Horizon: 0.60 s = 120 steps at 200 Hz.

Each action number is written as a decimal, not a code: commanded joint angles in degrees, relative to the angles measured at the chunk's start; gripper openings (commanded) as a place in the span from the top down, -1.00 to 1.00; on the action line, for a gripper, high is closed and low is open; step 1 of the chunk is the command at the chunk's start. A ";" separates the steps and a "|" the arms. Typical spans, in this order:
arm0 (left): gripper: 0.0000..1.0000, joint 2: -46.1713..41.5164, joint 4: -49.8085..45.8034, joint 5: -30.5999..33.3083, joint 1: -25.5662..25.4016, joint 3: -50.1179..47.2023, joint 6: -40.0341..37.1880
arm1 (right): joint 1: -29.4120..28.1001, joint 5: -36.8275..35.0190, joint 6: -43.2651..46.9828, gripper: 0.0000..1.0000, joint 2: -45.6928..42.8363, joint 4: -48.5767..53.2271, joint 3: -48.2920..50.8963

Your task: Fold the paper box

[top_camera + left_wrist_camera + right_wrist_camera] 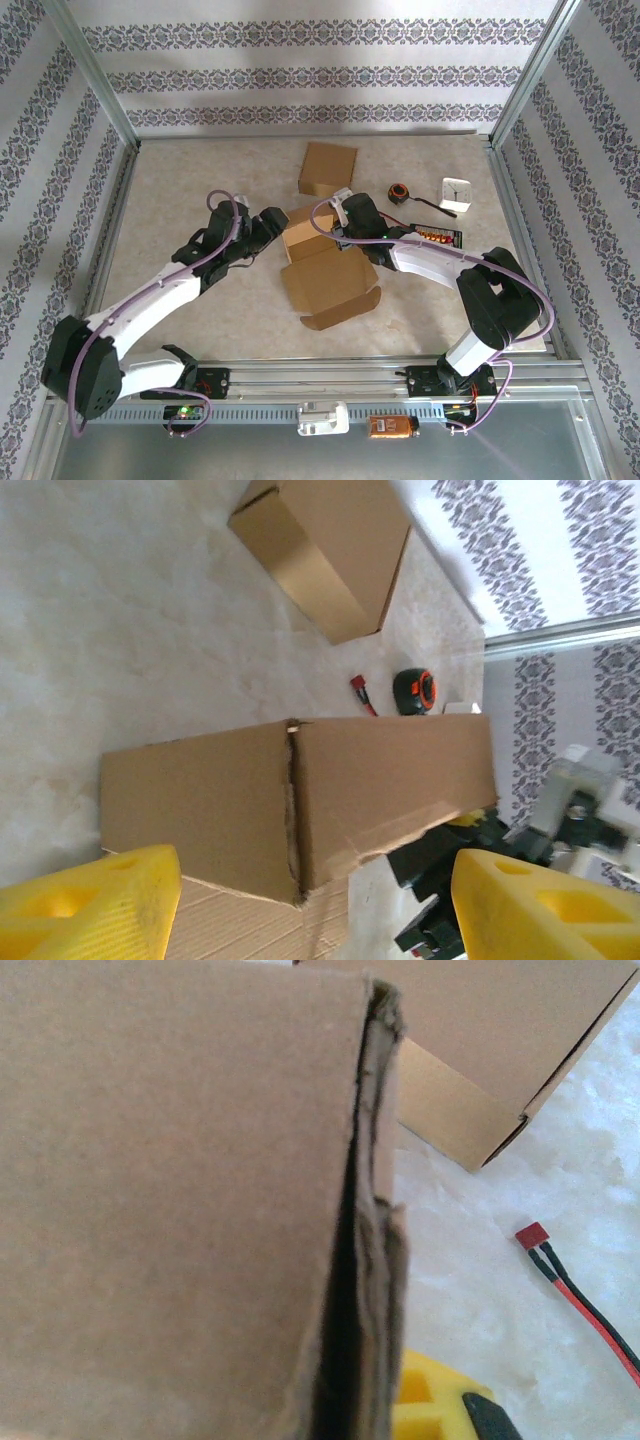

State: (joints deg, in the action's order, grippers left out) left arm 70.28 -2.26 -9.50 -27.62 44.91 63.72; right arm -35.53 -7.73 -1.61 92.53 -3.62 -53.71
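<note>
- Cardboard, brown and creased: the paper box (325, 272) lies near the middle of the table (190, 170), between the two tools. Its near part lies opened flat and its far wall is raised.
- The left tool (272, 226) is just beside the paper box's left end. Its yellow fingers (95, 900) are spread wide apart and clasp nothing. In the left wrist view, the raised wall (300, 800) stands just ahead of them, spanning the gap.
- The right tool (335, 220) is at the paper box's right end with its jaws drawn together on the edge of the raised wall. In the right wrist view, the wall's frayed double edge (370, 1260) runs down to one yellow finger (425, 1405) pressed beside it.
- A closed cardboard box (328, 168) sits beyond the paper box, apart from it.
- A black and orange tape measure (399, 191) lies to the right of the paper box and farther back, with a white clock (456, 194) further right again.
- A red and black wire (575, 1290) lies on the table to the right of the paper box.
</note>
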 commanded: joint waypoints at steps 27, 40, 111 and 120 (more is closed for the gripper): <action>-0.38 6.74 8.85 -1.57 0.89 -0.77 2.50 | -1.19 -0.97 -1.26 0.91 0.17 -3.73 1.47; -0.31 8.13 10.22 -2.54 0.79 -1.28 3.05 | -1.21 -0.42 -1.31 0.84 0.71 -4.48 2.00; -0.18 9.10 9.60 -4.49 0.86 -0.76 2.06 | -0.15 0.13 1.63 0.61 6.82 -8.46 -1.01; -0.18 9.17 9.30 -4.56 0.81 -0.45 1.77 | 0.09 0.04 1.21 0.65 7.98 -8.92 -1.39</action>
State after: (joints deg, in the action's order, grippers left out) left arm 79.05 7.14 -13.13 -27.38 43.77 66.48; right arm -35.73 -8.38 -1.15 97.30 -8.91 -53.15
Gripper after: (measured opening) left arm 0.589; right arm 0.196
